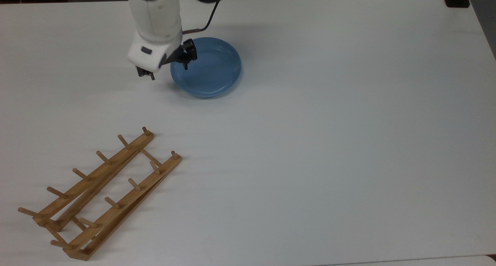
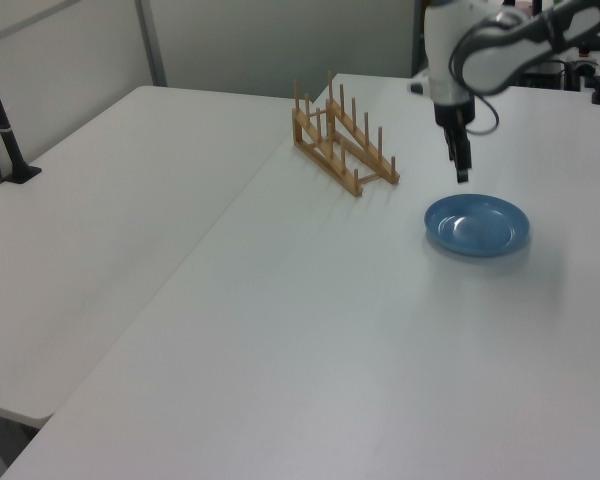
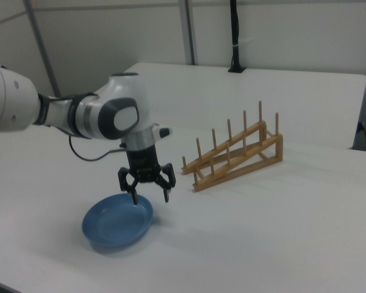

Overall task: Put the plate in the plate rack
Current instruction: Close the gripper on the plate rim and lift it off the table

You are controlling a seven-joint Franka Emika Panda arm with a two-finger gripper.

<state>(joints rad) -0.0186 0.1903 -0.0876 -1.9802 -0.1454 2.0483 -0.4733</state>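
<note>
pincer poised over plate rim, nothing held

top view: the pincer (image 1: 167, 68) hangs spread wide and empty, straddling the plate (image 1: 206, 67) rim at the plate's left edge, one finger inside, one outside.

left view: the plate rack (image 2: 341, 140) stands well apart from the pincer (image 2: 461, 174), bare table (image 2: 310, 330) between.

right view: the pincer (image 3: 150, 193) sits just above the plate (image 3: 118, 221). judgement: descend squarely, close on the rim; route to the rack (image 3: 238, 155) looks open.
</note>
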